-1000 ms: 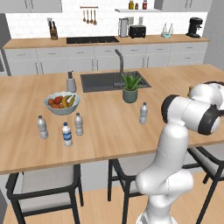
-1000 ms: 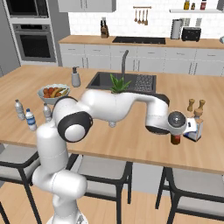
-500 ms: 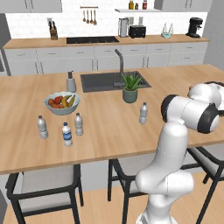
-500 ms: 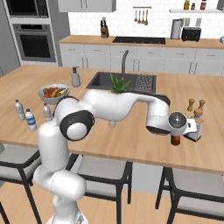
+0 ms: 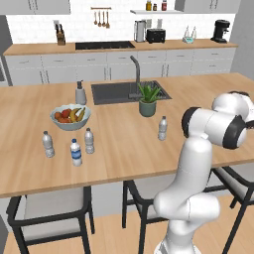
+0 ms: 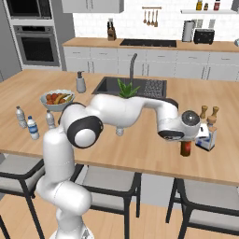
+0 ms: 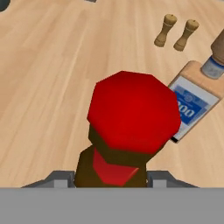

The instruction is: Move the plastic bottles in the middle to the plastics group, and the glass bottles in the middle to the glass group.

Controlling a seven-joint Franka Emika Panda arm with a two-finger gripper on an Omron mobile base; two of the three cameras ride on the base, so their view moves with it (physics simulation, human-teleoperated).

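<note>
plastics group: three small water bottles [image 6: 32,127] far to the gripper's left in the right base view, by the fruit bowl [image 6: 57,99]; one has a blue label, print too small to read.
middle plastic bottle: one clear ribbed bottle [image 5: 162,128] stands upright on the island near the potted plant [image 5: 148,100], well apart from the gripper, back toward the sink.
gripper: gripper [image 6: 186,142] sits low over the counter at the island's right end; the jaws look clamped on the glass bottle's body, the dark tips flanking it at the bottom of the hand view.
glass bottle: brown bottle with red cap [image 7: 133,117] directly under the hand, upright, long axis in line with the gripper; base at or just above the counter, cannot tell which.
glass group: flat bottle with blue label [image 7: 192,103] just beside the held bottle on its right, tan stopper on top; label print unreadable. Two wooden shakers [image 7: 176,32] beyond it.
key relation: bottle already beside its group; judged next move is let go and lift straight up.
</note>
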